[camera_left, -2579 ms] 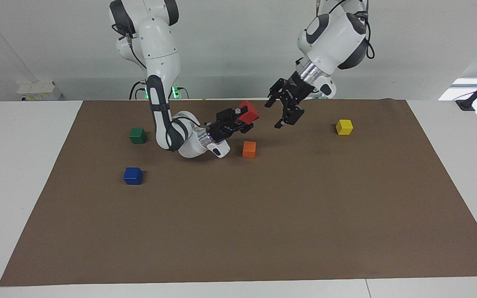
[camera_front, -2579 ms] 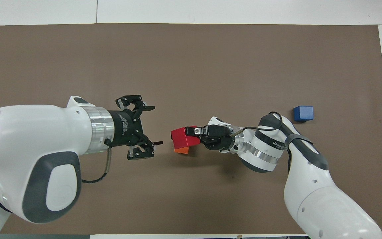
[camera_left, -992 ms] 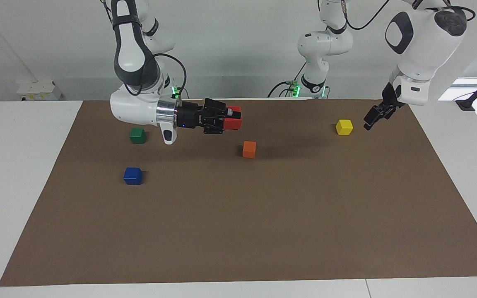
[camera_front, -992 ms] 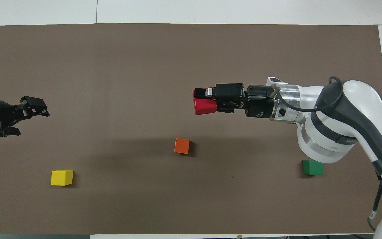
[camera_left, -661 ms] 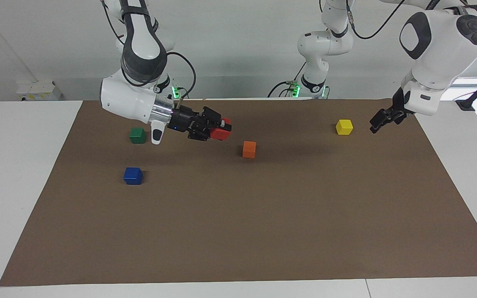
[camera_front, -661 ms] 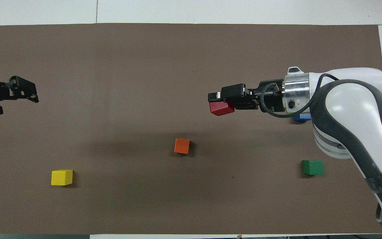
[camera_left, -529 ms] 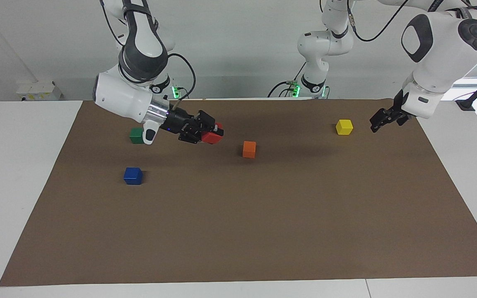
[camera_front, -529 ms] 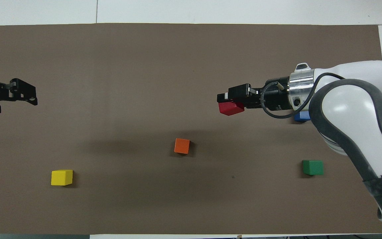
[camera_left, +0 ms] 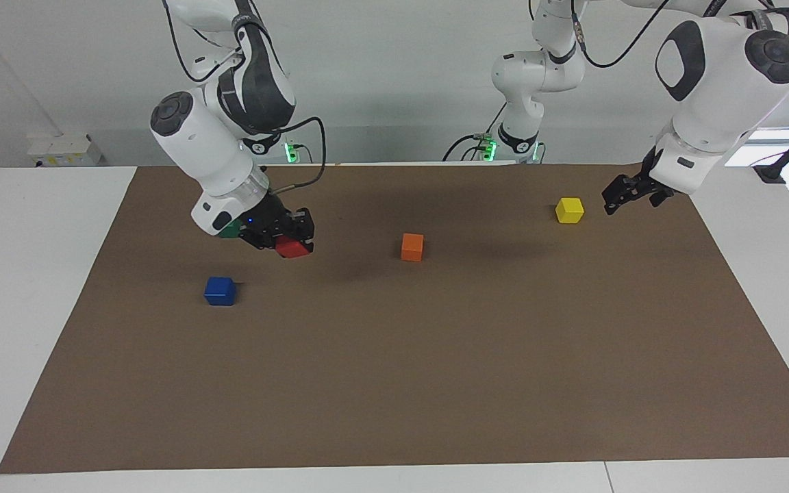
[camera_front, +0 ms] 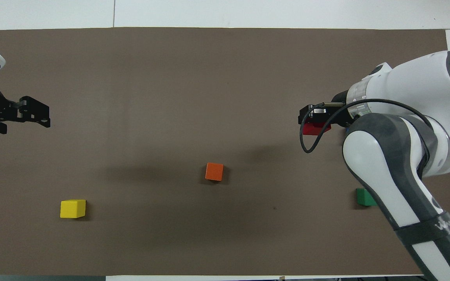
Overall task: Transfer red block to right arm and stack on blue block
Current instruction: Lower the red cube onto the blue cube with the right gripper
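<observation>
My right gripper (camera_left: 290, 239) is shut on the red block (camera_left: 294, 249) and holds it in the air over the brown mat, pointing down. It is above the bare mat beside the blue block (camera_left: 220, 291), somewhat toward the orange cube. The blue block sits alone on the mat. In the overhead view the right gripper (camera_front: 314, 119) and the red block (camera_front: 315, 129) show, while the right arm hides the blue block. My left gripper (camera_left: 631, 195) is open and empty, raised beside the yellow cube at the left arm's end; it also shows in the overhead view (camera_front: 33, 115).
A green cube (camera_left: 227, 229) is partly hidden by the right wrist. An orange cube (camera_left: 412, 247) sits mid-mat and a yellow cube (camera_left: 570, 210) lies toward the left arm's end. The brown mat (camera_left: 435, 383) covers most of the white table.
The right arm has swung the red block from near the orange cube toward the blue block, turning the gripper from level to pointing down. The left gripper has withdrawn to its end of the table.
</observation>
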Available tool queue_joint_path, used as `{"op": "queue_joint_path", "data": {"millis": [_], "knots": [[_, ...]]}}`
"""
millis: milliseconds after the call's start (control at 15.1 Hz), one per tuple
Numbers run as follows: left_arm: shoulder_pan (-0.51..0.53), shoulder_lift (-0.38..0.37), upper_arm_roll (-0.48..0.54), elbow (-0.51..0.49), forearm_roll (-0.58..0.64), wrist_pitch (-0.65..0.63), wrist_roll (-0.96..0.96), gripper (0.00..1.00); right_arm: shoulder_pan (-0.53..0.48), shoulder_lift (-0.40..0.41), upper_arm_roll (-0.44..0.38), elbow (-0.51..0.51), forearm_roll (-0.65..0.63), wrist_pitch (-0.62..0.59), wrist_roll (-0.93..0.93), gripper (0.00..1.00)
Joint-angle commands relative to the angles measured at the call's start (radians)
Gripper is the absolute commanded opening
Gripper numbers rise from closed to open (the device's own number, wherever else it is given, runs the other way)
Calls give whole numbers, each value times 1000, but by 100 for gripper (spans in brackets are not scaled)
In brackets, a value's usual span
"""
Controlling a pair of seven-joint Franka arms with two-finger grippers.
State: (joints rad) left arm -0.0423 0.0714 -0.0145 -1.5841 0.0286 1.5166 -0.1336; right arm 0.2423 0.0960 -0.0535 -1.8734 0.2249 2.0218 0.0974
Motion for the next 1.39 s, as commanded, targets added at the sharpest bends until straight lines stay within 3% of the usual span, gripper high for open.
{"op": "queue_joint_path", "data": {"millis": [0, 132, 397, 727, 926, 1322], "knots": [[-10, -81, 4, -117, 11, 53, 11, 100, -53, 8, 11, 7, -172, -15, -21, 0], [-8, -84, 4, -128, 10, 95, 11, 100, -67, 1, 11, -19, -251, -22, -18, 0], [-2, -82, 1, -125, 2, 112, 11, 100, -120, -19, 11, -104, -268, 15, -18, 0], [-2, -78, 2, -120, -15, 154, 20, 100, -152, -7, 9, -268, -332, 266, 39, 0], [-2, -74, 1, -117, -42, 157, 23, 100, -152, -7, 11, -283, -398, 305, 145, 0], [-7, -76, -13, -117, -78, 162, 25, 100, -204, -13, 12, -357, -404, 446, 127, 0]]}}
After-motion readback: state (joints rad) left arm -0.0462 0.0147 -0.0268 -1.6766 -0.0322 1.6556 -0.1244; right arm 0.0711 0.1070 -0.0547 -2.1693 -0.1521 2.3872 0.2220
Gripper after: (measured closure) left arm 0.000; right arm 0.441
